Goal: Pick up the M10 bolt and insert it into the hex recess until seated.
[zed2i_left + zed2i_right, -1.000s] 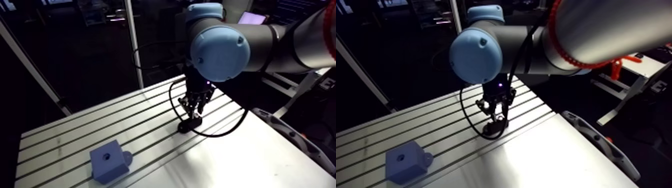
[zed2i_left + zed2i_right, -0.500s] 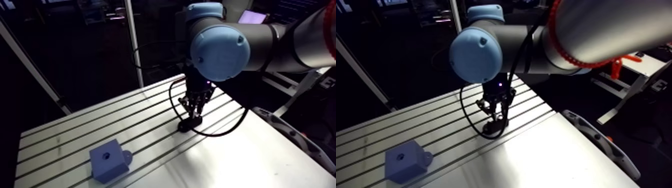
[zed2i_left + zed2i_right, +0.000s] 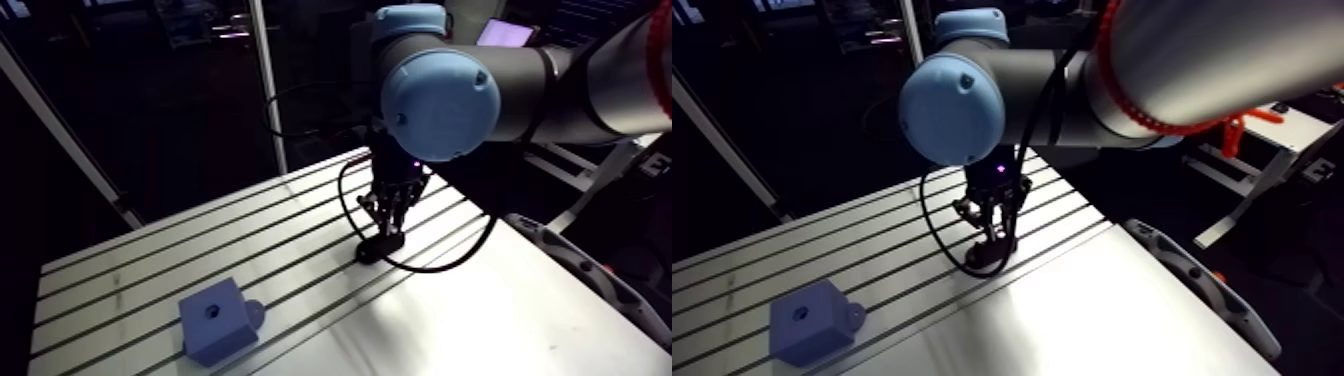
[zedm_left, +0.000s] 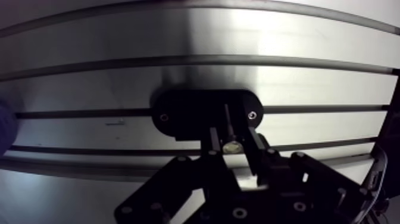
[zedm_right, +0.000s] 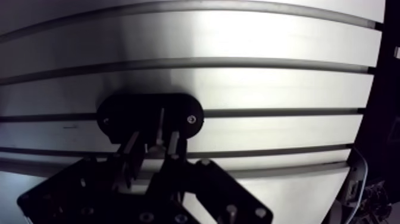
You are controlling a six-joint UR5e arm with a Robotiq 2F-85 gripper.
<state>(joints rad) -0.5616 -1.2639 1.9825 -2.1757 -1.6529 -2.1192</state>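
Seen from the wrist view, the claw (image 4: 233, 132) hangs low over the bench (image 4: 178, 36), its two black fingers apart on either side of the M10 bolt (image 4: 227, 122), not yet gripping it. The bolt is a slim, pale metal rod with a brighter glint at the end nearest the camera. It stands in a black oval holder (image 4: 184, 116), a matte, round-ended plate with a small screw near each end. The holder lies flat across one of the bench's dark slots.

The step in hand looks like gripping the bolt and lifting it free. That probably calls for a straight pull along the bolt's own axis, with the grip kept firm and square so the shank does not tilt or slide between the fingers.

The bench is brushed aluminium, smooth and reflective, with long parallel grooves running across it.

In the arm view, a blue block (image 3: 215, 322) sits near the bench's front edge, well apart from the claw. It is a boxy, matte part that looks like plastic, with a small tab at its side. A dark recess (image 3: 212, 312) is sunk in its top face, too small here for its hex shape to be made out.
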